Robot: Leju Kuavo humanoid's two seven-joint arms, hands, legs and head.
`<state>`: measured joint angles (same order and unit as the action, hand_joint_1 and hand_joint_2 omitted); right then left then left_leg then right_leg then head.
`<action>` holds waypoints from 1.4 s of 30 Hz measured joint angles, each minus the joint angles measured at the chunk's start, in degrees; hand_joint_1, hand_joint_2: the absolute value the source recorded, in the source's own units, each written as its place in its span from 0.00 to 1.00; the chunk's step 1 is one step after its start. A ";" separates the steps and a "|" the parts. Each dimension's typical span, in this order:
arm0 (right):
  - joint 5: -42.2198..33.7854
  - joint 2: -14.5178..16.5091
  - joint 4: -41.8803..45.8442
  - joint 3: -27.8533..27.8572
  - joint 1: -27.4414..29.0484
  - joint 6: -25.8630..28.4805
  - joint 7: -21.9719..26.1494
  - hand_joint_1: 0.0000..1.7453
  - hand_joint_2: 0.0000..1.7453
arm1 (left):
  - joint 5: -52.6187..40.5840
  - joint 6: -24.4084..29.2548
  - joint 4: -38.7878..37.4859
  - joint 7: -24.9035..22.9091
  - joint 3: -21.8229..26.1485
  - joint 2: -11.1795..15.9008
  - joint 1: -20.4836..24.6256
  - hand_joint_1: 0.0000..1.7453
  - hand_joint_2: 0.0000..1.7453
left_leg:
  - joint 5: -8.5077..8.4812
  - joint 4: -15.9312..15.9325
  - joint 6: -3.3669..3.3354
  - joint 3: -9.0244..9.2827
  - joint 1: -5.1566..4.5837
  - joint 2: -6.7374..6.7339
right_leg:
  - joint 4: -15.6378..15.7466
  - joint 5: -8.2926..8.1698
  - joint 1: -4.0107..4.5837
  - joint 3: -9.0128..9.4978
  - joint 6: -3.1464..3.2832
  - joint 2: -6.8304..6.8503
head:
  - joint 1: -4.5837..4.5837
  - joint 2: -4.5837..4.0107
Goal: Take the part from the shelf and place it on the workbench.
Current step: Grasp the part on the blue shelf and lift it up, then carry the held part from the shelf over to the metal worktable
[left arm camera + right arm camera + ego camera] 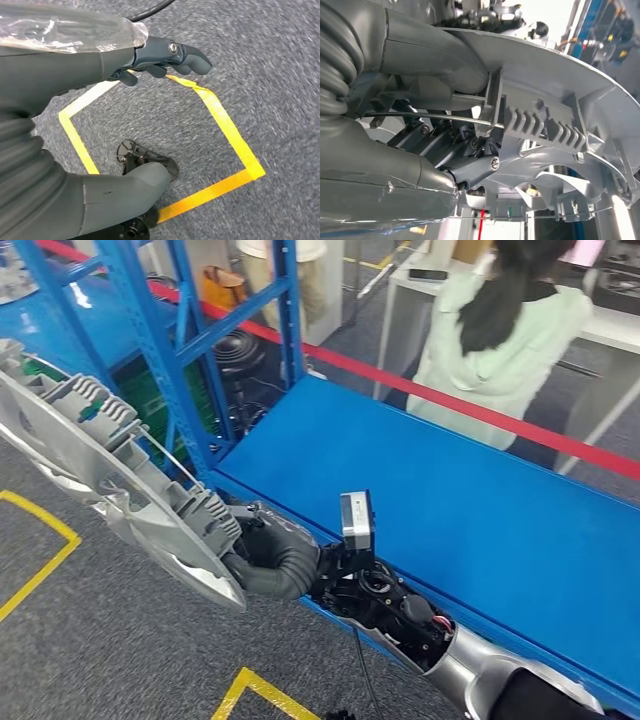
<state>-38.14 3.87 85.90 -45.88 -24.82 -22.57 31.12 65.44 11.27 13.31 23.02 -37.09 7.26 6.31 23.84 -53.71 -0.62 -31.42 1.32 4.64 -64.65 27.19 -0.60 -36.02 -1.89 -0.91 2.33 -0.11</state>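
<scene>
Blue workbench (468, 510) beside right hand (275, 555) gripping part (113, 470), fingers partly hidden.

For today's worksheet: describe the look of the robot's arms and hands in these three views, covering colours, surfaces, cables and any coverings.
The right arm has a silver shell, with exposed black mechanics and cables at the wrist and a small silver-and-black camera box above. The right hand has a grey ribbed cover. The left hand shows a thick grey thumb, darker fingers with a visible screw, and clear plastic film.
</scene>
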 joint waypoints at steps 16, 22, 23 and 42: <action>0.00 0.77 -0.79 1.22 0.18 0.60 1.12 1.00 1.00 | 0.44 0.79 -0.07 0.46 0.00 0.08 -0.59 0.00 1.00 | 1.51 -6.22 2.31 -4.33 -0.41 -6.75 | 10.22 -2.33 0.45 5.00 2.31 5.56 | -1.93 0.00; -0.13 0.81 -0.76 2.43 0.18 0.92 1.60 1.00 1.00 | 0.55 0.75 -0.07 0.67 0.00 0.19 -0.63 0.00 1.00 | -0.36 -0.25 0.33 -1.50 -0.70 -6.21 | 9.34 -0.64 0.73 5.66 0.49 7.29 | -1.65 0.00; -0.34 0.82 -0.75 2.59 0.22 0.70 1.63 1.00 1.00 | 0.58 0.75 -0.07 0.66 0.00 0.18 -0.71 0.00 1.00 | -0.44 -0.14 0.09 -1.38 -0.49 -5.58 | 7.56 0.57 0.62 5.01 0.20 5.92 | -1.47 0.00; -1.49 0.78 -0.79 3.60 1.57 -0.10 1.72 1.00 1.00 | 0.55 0.75 -0.07 0.41 0.00 0.06 -0.74 0.00 1.00 | -0.40 -0.15 -0.42 -1.12 -0.38 -1.09 | -7.64 5.85 0.32 -2.38 -0.32 1.24 | -0.20 0.00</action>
<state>-39.63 4.66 85.11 -42.28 -23.24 -22.67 32.85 65.99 12.02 13.25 23.43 -37.09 7.32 5.57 23.44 -53.86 -1.04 -32.54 0.94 3.55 -72.29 33.04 -0.28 -38.40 -2.21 0.33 2.13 -0.11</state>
